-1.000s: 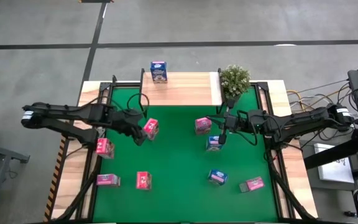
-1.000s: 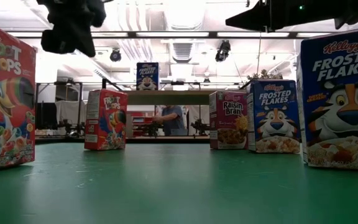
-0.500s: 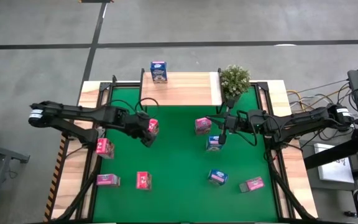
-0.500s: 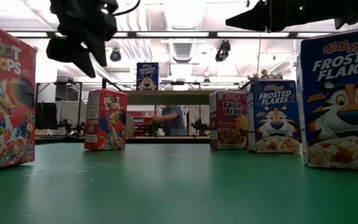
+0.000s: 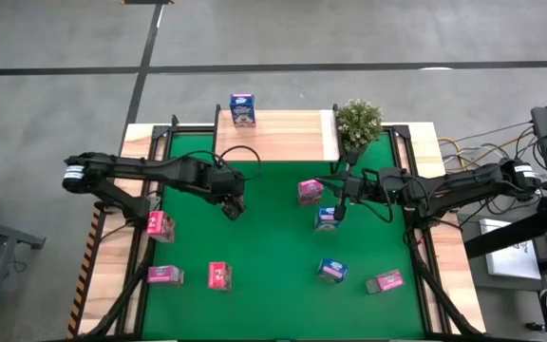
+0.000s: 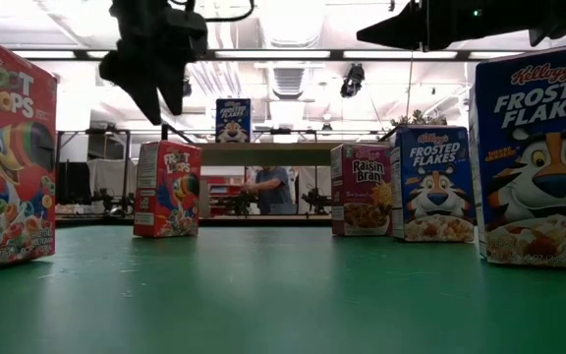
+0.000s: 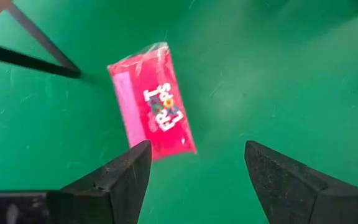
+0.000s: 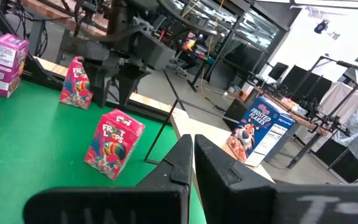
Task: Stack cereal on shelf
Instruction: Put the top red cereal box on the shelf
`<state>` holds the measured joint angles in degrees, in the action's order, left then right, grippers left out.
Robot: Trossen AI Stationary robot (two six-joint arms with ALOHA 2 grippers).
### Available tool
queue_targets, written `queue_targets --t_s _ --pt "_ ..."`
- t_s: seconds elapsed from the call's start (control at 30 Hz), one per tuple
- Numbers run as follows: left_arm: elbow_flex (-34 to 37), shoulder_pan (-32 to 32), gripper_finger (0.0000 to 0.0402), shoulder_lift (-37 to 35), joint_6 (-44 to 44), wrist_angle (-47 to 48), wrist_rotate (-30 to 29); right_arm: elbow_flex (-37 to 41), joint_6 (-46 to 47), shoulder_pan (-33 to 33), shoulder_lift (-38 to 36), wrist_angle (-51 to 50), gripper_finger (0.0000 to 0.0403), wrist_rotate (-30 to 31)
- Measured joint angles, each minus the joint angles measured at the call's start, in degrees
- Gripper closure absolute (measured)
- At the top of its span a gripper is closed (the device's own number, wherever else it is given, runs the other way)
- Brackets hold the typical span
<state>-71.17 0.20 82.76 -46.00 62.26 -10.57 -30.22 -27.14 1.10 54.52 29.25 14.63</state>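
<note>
A red Froot Loops box [image 7: 151, 115] stands upright on the green mat [image 5: 273, 247], left of centre; it also shows in the low view [image 6: 168, 189]. My left gripper [image 7: 197, 149] hangs open above it, pointing down, and hides it in the high view [image 5: 235, 206]. My right gripper [image 5: 338, 211] is shut and empty, held above the mat beside a blue Frosted Flakes box [image 5: 327, 219]. The wooden shelf [image 5: 283, 138] stands at the mat's far edge, with one blue box [image 5: 242, 109] upright on its far left corner.
Other boxes stand or lie on the mat: pink ones [image 5: 310, 192], [image 5: 160, 225], [image 5: 164, 275], [image 5: 219, 275], [image 5: 385, 281] and a blue one [image 5: 331, 271]. A small potted plant [image 5: 359, 122] sits at the shelf's right end. A person shows in the room behind the table [image 6: 268, 189].
My left gripper has moved toward the table's right edge, from beside the red Froot Loops box to a place above it, and now covers the box in the high view. The box has stayed where it was.
</note>
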Motion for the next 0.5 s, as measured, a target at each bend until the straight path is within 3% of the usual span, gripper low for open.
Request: queue_targets --t_s 0.23,0.5 --pt "0.8 0.7 0.0160 2.7 1.7 1.6 -5.9 0.0 0.0 0.0 0.0 -0.2 0.0394 0.0" --pt "1.7 0.9 0.0160 2.8 2.3 0.3 -6.1 0.0 -0.1 0.0 0.0 -0.2 0.0394 0.4"
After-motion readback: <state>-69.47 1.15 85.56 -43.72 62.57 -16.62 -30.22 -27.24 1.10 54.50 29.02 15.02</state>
